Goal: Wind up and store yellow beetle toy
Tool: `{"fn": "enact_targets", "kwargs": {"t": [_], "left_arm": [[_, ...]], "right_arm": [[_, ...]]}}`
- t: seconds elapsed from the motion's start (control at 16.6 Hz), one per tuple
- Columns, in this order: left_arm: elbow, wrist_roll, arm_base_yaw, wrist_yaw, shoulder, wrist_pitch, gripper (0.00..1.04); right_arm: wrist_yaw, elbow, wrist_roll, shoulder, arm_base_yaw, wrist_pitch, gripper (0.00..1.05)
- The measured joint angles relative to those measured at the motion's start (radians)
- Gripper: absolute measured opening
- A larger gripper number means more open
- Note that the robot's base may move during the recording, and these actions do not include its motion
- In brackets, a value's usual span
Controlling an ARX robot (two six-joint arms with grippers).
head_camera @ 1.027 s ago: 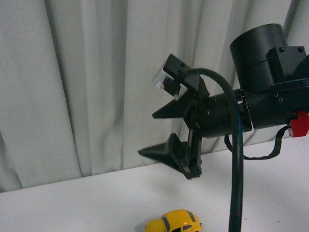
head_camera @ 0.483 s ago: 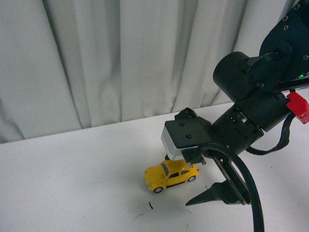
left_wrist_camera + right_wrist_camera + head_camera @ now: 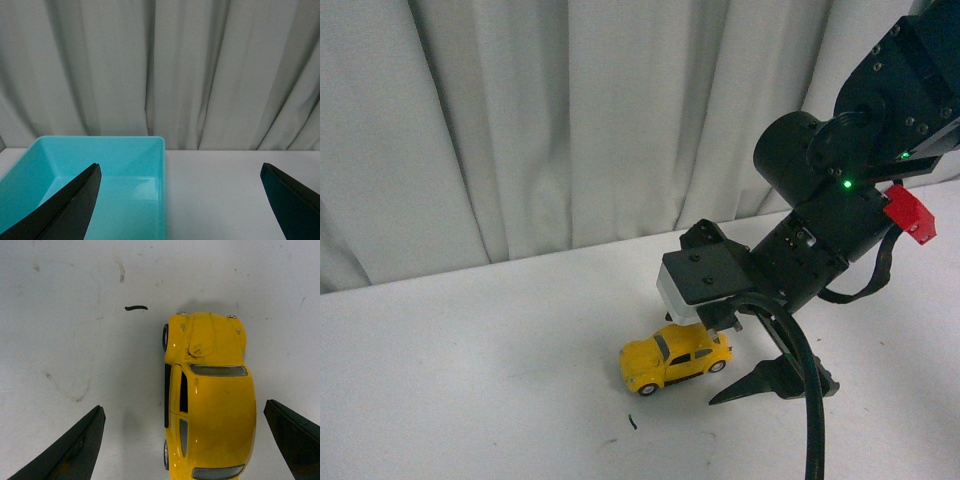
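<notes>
1. The right gripper (image 3: 183, 406) is spread wide. In the right wrist view its two black tapered fingers (image 3: 75, 450) stand well apart, one on each side of the toy, and neither touches it.
2. The small glossy yellow beetle-shaped toy car (image 3: 210, 395) sits on its wheels on the white table (image 3: 470, 350) between those fingers. It lies nearer one finger than the other, and bare table shows on both sides of it.
3. In the front view the toy is just below the grey and black camera block (image 3: 705, 285) on the right wrist. One finger's point is low beside it, on the side nearer the robot.
4. The toy's bonnet bears a small scuff, and its windows are dark.
5. A short black mark (image 3: 136, 307) lies on the table near the toy's front end.
6. The left gripper (image 3: 180, 167) also hangs wide open and holds nothing. Past its fingers is an open turquoise plastic box (image 3: 75, 157) on the table, in front of a pale pleated curtain (image 3: 175, 70).
7. On the right arm a green light (image 3: 844, 185) glows and a red block (image 3: 910, 212) juts out.
</notes>
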Motion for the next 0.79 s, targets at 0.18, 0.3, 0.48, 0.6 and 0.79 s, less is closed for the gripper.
{"fn": "enact_targets", "kwargs": {"t": [0.18, 0.3, 0.48, 0.6, 0.79], "left_arm": [[0.000, 0.000, 0.000, 0.000, 0.000, 0.000, 0.98], [0.000, 0.000, 0.000, 0.000, 0.000, 0.000, 0.98], [0.000, 0.000, 0.000, 0.000, 0.000, 0.000, 0.98], [0.000, 0.000, 0.000, 0.000, 0.000, 0.000, 0.98], [0.000, 0.000, 0.000, 0.000, 0.000, 0.000, 0.98]], "right_arm": [[0.014, 0.022, -0.019, 0.038, 0.001, 0.016, 0.98], [0.016, 0.043, -0.031, 0.064, 0.002, 0.008, 0.98], [0.011, 0.092, -0.038, 0.091, 0.022, 0.000, 0.98], [0.006, 0.108, -0.039, 0.102, 0.040, -0.013, 0.98], [0.013, 0.120, -0.035, 0.112, 0.048, -0.034, 0.98]]}}
